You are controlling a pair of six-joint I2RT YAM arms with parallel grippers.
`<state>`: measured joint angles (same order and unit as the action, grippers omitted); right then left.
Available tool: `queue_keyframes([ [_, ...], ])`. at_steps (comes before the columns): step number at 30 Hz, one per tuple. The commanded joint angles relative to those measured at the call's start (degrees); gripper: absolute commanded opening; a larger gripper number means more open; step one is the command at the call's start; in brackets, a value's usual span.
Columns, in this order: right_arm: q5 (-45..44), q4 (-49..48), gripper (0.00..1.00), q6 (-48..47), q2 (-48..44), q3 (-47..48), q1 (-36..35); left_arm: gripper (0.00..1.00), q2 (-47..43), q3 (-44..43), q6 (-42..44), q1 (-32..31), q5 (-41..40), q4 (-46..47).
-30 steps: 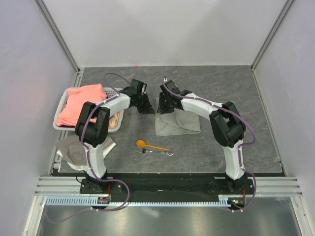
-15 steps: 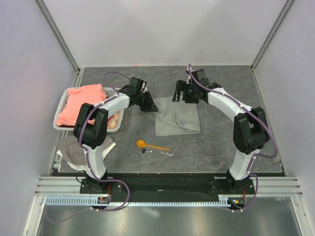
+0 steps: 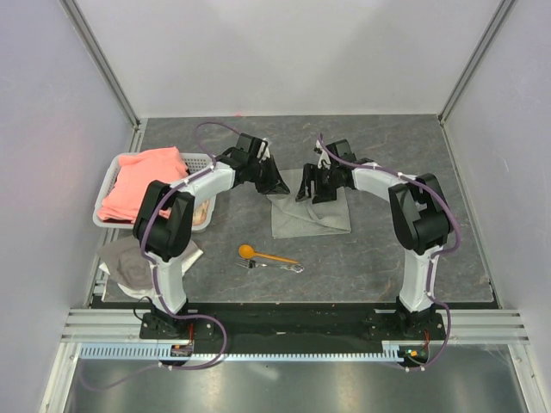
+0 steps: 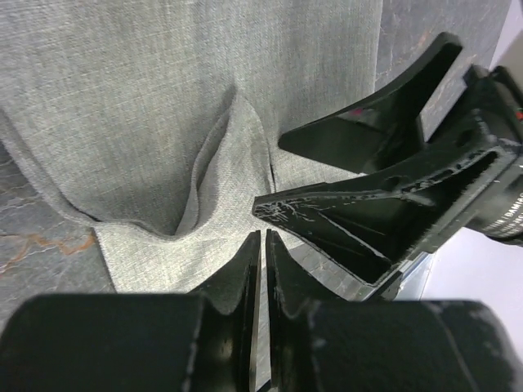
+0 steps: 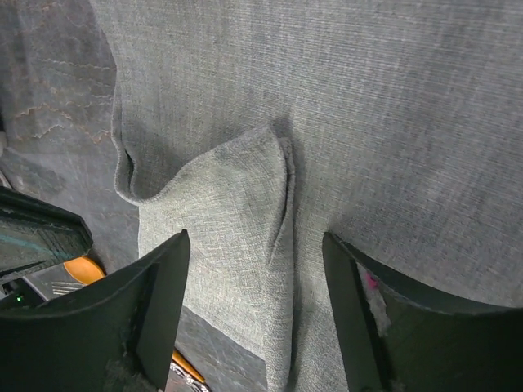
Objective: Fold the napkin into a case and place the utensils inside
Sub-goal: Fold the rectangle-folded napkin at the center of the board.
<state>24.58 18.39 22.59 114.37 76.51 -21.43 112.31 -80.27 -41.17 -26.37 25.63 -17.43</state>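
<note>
The light grey napkin [image 3: 312, 213] lies flat as a rectangle mid-table, with a fold running slantwise from its left edge to its front right corner and a raised ridge near its middle. A case is not in view. My right gripper [image 3: 312, 188] [image 5: 257, 273] hovers open over that ridge, its fingers [image 4: 368, 204] apart on either side. My left gripper [image 3: 278, 186] [image 4: 262, 238] sits at the napkin's far left corner. Its jaws are together but for a thin slit, and no cloth shows between them. The orange spoon [image 3: 258, 254] and metal fork [image 3: 277, 267] lie in front of the napkin.
A white basket [image 3: 105, 191] holding a salmon-pink cloth [image 3: 142, 179] stands at the left. A whitish-grey rag [image 3: 129, 262] lies in front of it by the left arm's base. Both arms reach inward and nearly meet over the napkin.
My right gripper opened, lifted off toward the back, then came down again over the napkin's middle. My left gripper shifted right toward the napkin's corner.
</note>
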Motion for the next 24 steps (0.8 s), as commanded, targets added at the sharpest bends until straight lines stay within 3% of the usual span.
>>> queue_keyframes([
  [1, 3.3, -4.4, 0.69, -0.4, 0.9, 0.0, -1.2, 0.11, -5.2, 1.3, -0.4, 0.6, -0.5, 0.9],
  [3, 3.0, -4.5, 0.63, -0.8, 1.7, 0.1, -1.6, 0.11, -6.0, 1.4, -0.5, 0.9, -0.2, 0.8],
  [6, 2.9, -4.4, 0.43, -1.4, 2.8, 1.0, -1.9, 0.11, -6.9, 1.6, -0.7, 1.2, -0.1, 0.8],
  [9, 3.5, -3.9, 0.2, -2.2, 2.5, 2.0, -2.2, 0.11, -8.0, 1.8, -0.7, 1.6, -0.1, 0.8],
  [10, 3.4, -2.7, 0.07, -2.4, 2.2, 2.2, -2.5, 0.11, -8.6, 2.0, -0.7, 1.7, -0.1, 0.7],
  [13, 2.9, -1.3, 0.03, -2.6, -1.0, 1.2, -4.8, 0.11, -9.6, 2.5, -0.7, 2.2, -0.3, 0.7],
  [17, 3.4, -2.0, 0.06, 0.1, -4.6, -5.9, -9.4, 0.11, -10.0, 2.7, -0.5, 2.8, -0.4, 0.7],
  [20, 5.8, -6.0, 0.15, 3.4, -7.6, -12.5, -12.1, 0.11, -9.7, 2.8, -0.6, 2.9, -0.1, 0.7],
  [21, 5.8, -6.3, 0.34, 3.8, -9.9, -13.7, -12.1, 0.11, -9.5, 3.0, -0.6, 2.9, -0.1, 0.7],
  [23, 2.5, -6.4, 0.51, 3.8, -13.4, -16.5, -11.5, 0.13, -9.2, 3.5, -0.1, 2.9, -0.1, 0.7],
  [24, 1.4, -6.3, 0.7, 3.7, -16.8, -17.0, -11.2, 0.15, -8.9, 3.5, 0.2, 2.9, -0.1, 0.7],
])
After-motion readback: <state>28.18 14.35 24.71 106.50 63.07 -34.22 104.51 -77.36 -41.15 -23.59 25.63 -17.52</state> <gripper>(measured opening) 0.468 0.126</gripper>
